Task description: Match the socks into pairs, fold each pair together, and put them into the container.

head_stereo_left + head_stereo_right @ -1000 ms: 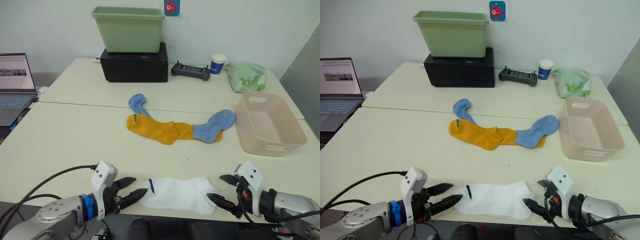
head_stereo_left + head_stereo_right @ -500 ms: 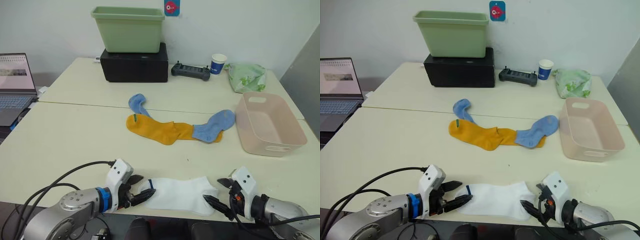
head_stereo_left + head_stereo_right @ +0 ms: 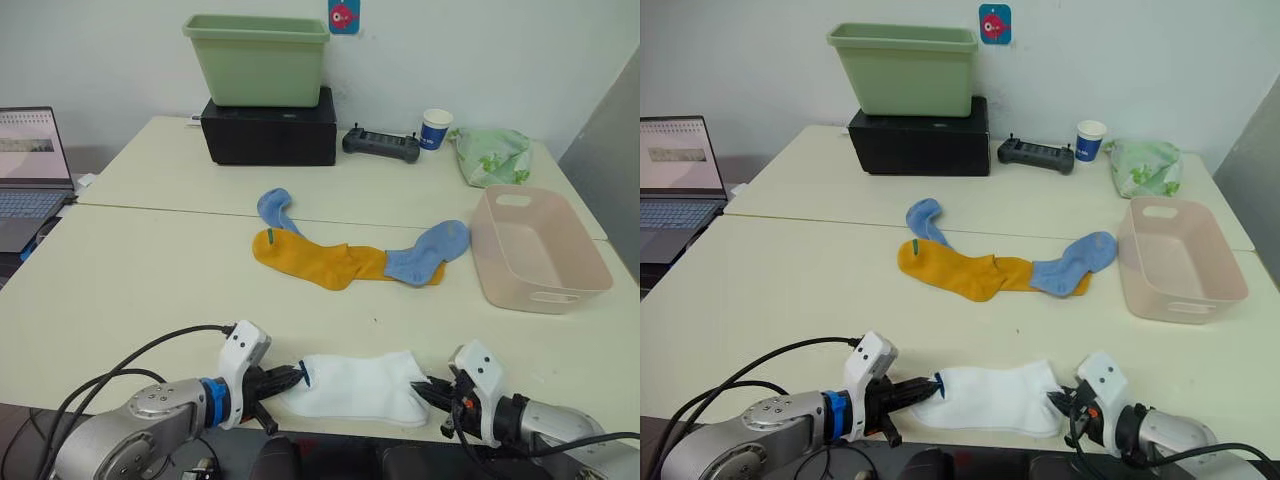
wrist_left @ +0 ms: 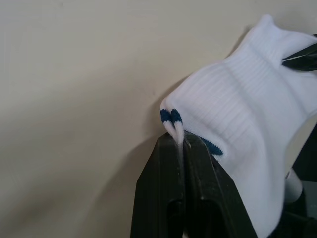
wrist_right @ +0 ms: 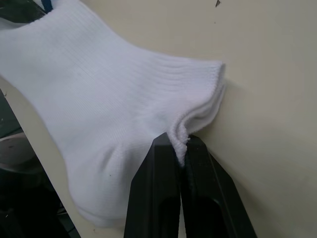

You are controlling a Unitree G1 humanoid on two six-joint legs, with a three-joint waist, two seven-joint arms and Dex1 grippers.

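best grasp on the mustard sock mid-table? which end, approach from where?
Probably the bare end of the mustard-yellow sock with the green mark, on the robot's left: it lies flat and clear. A light blue sock overlaps its other end. Come from above with the left gripper, now shut on the white socks.

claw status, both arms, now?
Left claw: shut on the white sock, at its blue-marked end.
Right claw: shut on the same sock's other end.

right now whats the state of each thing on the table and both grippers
white socks: flat at near edge, pinched at both ends
left gripper: shut on white socks
right gripper: shut on white socks
yellow socks: loose, mid-table
blue socks: apart, one overlapping the yellow
pink basket: empty
green tub: on black box
laptop: open
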